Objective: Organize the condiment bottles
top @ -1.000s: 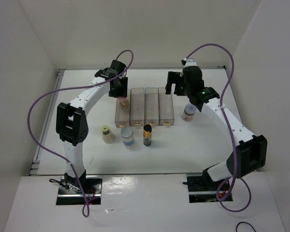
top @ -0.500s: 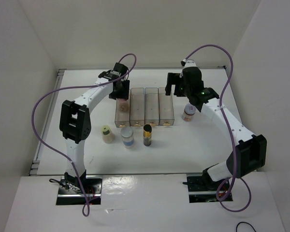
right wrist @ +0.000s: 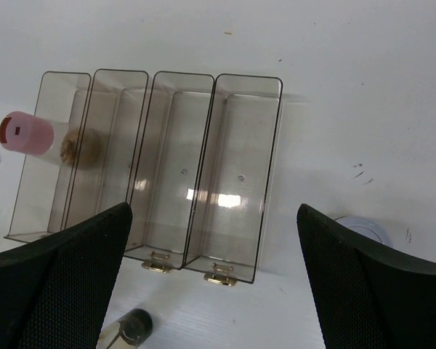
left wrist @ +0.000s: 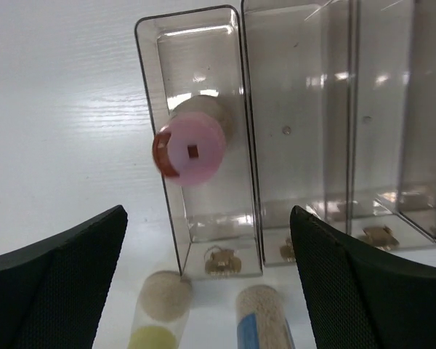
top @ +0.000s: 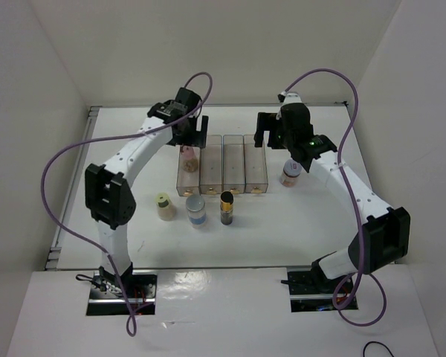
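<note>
Standing in the leftmost bin (left wrist: pixel 149 87), toward its far end, is the pink-capped jar (left wrist: pixel 192 149), so that slot looks like its home. The left gripper (left wrist: pixel 208 218) hangs just above it, jaws wide apart, holding nothing. The right gripper (right wrist: pixel 214 211) is wide open and empty too. Three more jars (top: pixel 196 210) sit in front of the bins.

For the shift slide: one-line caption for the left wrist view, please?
Pink-capped jar sits in the leftmost clear bin; left gripper open, clear of it.
</note>
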Controlling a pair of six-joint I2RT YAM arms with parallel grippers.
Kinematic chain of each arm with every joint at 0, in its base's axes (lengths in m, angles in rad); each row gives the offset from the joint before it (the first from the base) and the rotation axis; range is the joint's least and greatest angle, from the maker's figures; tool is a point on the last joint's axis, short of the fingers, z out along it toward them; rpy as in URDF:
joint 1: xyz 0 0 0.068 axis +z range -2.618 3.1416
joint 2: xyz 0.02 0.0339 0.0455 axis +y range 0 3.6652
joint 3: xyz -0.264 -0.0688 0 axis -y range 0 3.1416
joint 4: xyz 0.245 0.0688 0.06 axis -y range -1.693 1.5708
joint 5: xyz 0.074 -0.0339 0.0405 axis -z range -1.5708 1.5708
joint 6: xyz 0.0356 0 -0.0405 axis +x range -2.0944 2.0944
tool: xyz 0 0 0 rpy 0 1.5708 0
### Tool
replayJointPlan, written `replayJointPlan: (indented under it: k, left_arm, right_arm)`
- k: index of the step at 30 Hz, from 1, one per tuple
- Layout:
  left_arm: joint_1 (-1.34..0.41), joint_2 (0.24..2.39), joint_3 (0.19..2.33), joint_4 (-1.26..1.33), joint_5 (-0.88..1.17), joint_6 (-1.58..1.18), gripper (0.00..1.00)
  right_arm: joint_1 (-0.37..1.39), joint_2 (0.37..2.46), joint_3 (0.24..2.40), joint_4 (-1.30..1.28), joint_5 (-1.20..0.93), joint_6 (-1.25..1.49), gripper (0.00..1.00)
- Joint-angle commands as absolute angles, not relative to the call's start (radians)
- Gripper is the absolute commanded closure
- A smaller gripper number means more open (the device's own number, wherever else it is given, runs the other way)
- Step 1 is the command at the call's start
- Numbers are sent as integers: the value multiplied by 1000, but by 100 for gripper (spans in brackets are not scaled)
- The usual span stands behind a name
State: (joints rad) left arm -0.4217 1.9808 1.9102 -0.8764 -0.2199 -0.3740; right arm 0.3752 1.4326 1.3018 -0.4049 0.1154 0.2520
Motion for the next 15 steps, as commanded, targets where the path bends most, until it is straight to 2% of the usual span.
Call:
replayJointPlan:
  k: [1,6,15]
  left_arm:
    - [-420,1728,1933,-946,-219,-417,0]
    - [-385,1495,1723,-969,-230,-471,0]
    - [-351,1353,1283,-957,-198,-609,0]
  right_arm:
    - [370,1381,1302,-385,97,239,2]
    - [360,1329,1255,-376,87,250,2]
    - [360,1310,1224,-376,58,259,2]
